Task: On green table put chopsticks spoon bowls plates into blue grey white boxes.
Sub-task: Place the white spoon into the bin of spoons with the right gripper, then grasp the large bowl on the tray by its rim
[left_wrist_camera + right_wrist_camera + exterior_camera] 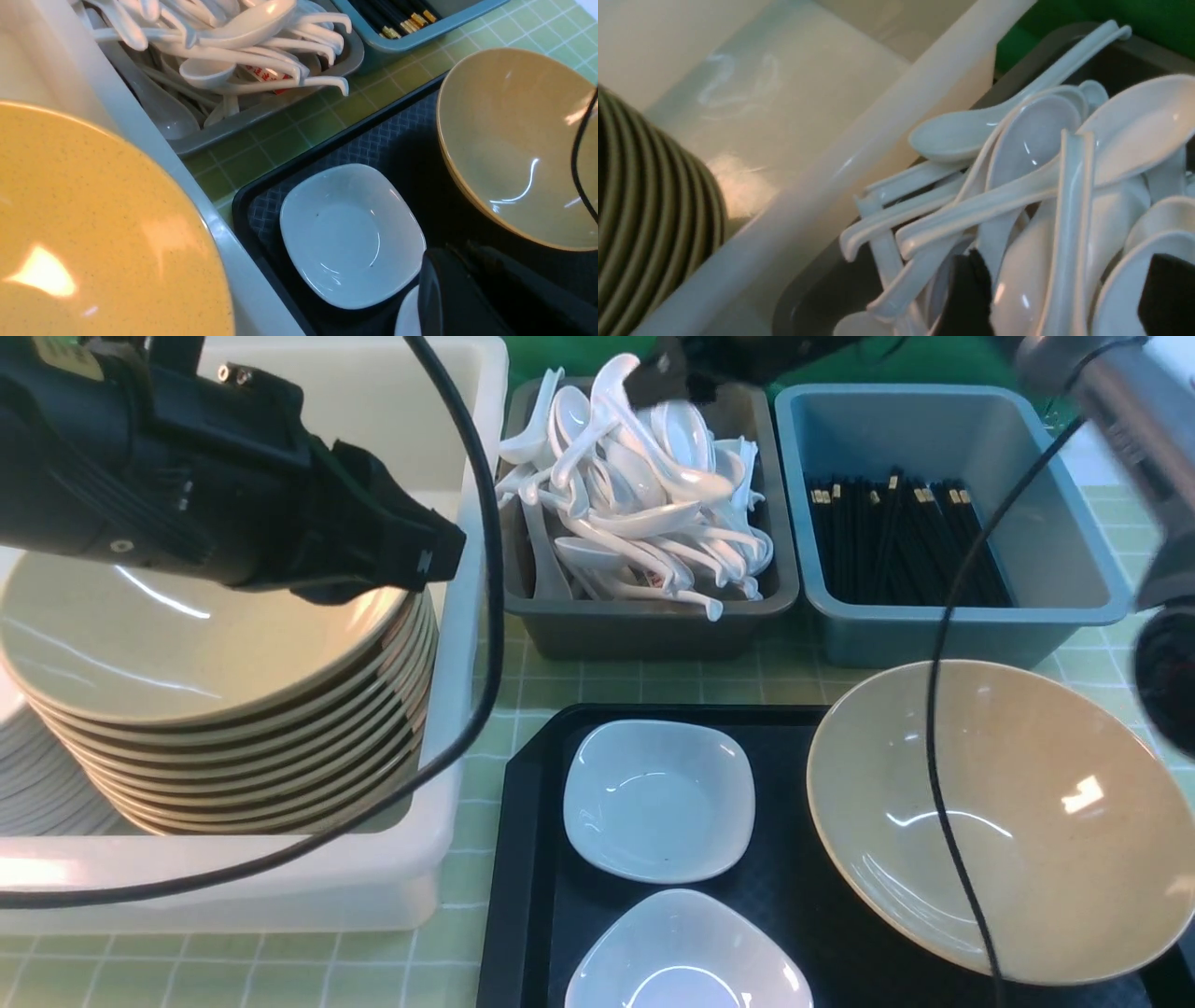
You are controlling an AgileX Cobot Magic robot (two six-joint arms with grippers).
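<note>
The white spoons [644, 504] are found heaped in the grey box [653, 625], which is set on the green counter [653, 683] between the white box [233, 896] and the blue box [934, 639]. The right hand [1069, 280] is held over the far end of the heap with its fingers [966, 294] well apart. Several spoons lie between them and none appears to be gripped, though the wrist view is blurred. Black chopsticks [896, 541] are laid in the blue box. A stack of tan bowls [215, 709] is stored in the white box, and the left hand [448, 555] is held above it, closed and empty. On the black tray [527, 859], nearest the robot, two white plates [658, 800] and a single tan bowl [990, 812] are noted.
</note>
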